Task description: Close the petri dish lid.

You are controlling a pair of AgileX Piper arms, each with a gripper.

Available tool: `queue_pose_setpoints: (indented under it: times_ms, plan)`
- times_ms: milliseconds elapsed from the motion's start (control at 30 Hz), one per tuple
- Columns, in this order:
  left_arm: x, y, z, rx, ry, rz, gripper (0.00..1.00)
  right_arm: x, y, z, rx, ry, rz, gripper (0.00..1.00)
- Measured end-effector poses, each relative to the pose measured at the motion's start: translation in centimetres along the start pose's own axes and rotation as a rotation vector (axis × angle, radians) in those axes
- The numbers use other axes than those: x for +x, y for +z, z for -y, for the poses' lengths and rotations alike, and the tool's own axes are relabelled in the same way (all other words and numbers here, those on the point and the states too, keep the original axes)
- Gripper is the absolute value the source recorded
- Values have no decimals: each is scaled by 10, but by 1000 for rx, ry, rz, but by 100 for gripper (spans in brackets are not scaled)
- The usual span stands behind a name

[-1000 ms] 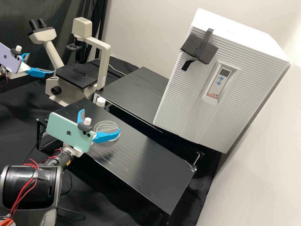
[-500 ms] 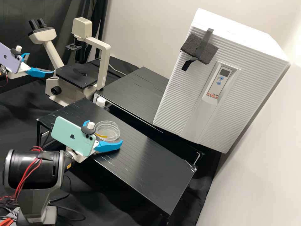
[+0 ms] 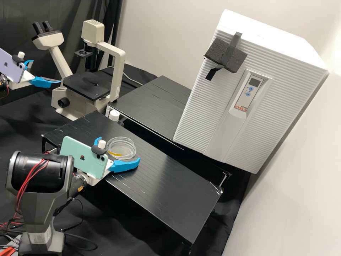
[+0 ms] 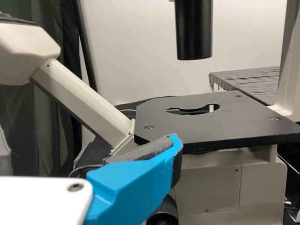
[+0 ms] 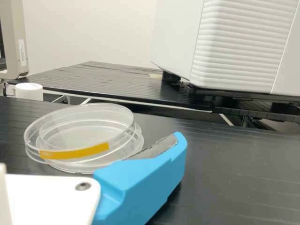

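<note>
And here's the petri dish [image 3: 121,151], lying on the near black slatted platform [image 3: 167,188], our landmark for everything else! Its clear lid [image 5: 86,112] sits on it askew, tilted and off-centre, in the right wrist view, with a strip of yellow tape [image 5: 75,152] along the side. Right up close to the dish is the right gripper [image 3: 118,149], its blue fingers spread apart, and whether either one touches the dish I can't tell. A green phone [image 3: 81,157] rides on that same arm, on the near side of the dish. Over to the left gripper [image 3: 46,72], well apart from the dish at the high view's left edge: fingers wide apart there too, with a purple phone [image 3: 10,67] mounted behind them. Past the dish stands a white-capped bottle [image 3: 114,115], farther back the cream microscope [image 3: 118,67] with its black stage [image 3: 87,86], and off to the dish's right in the high view, the big ribbed white cabinet [image 3: 199,106] carries a taped-on block of dark foam [image 3: 217,49].
</note>
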Motion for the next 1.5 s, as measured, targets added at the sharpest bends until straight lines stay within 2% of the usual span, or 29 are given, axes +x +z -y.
queue_pose_setpoints:
  times_ms: [300,700,833,1400,1433,1500]
  plan:
    - [0,0,0,0,0,0,100,1,1,0,7,-3,-4,0]
    - [0,0,0,0,0,0,100,2,0,0,-1,-7,-19,0]
    - [0,0,0,0,0,0,100,3,1,0,18,-8,-18,0]
    - [0,0,0,0,0,0,100,3,1,-1,25,-6,-16,0]
    - [0,0,0,0,0,0,100,3,1,-1,25,-6,-16,100]
    - [0,0,0,0,0,0,100,3,1,-1,25,-6,-16,100]
